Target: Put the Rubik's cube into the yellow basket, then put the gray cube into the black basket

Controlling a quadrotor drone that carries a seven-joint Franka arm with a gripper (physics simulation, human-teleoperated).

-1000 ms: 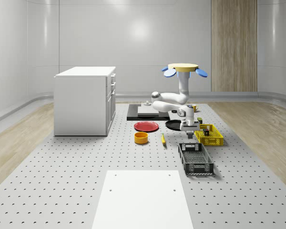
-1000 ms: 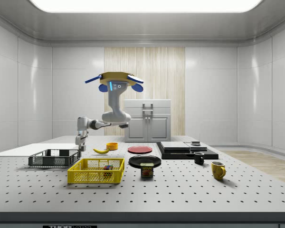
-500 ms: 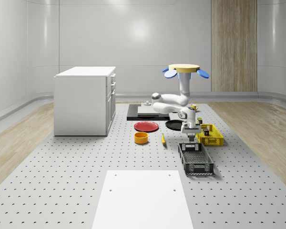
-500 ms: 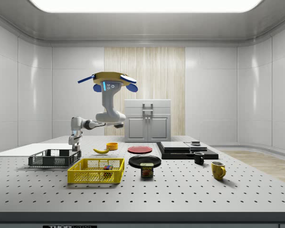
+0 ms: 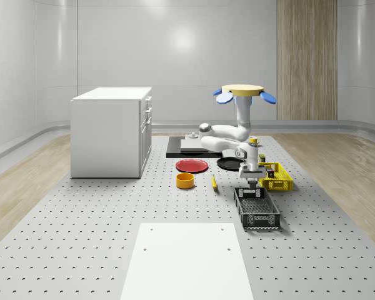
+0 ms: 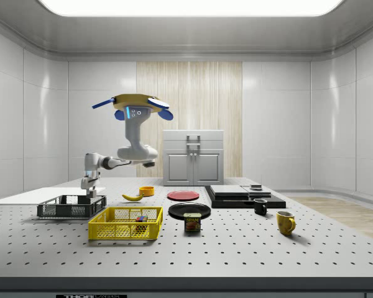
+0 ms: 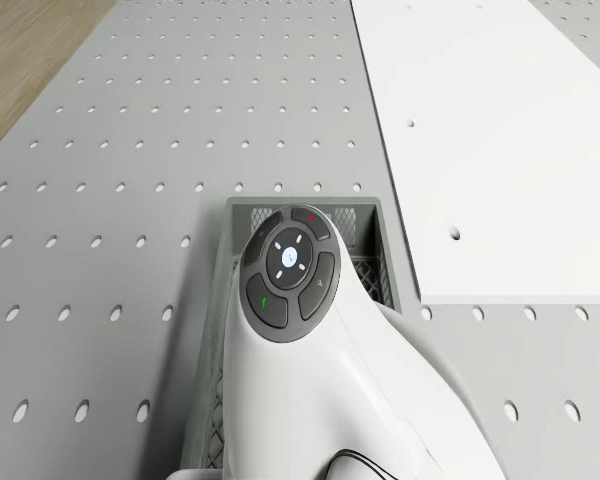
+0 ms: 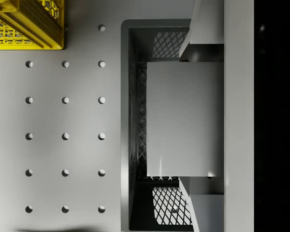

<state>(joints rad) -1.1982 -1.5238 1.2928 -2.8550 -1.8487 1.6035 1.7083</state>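
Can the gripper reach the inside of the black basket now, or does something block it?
Probably yes. The gripper, shut on the gray cube, hangs above the open black basket, with nothing between them.

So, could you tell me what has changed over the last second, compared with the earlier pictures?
The drone has shifted toward the side view's left, carrying the gripper from beside the yellow basket to above the black basket. The wrist view shows the gray cube held between the fingers, over the black basket's inside. The Rubik's cube stays in the yellow basket; the other tabletop items are unmoved.
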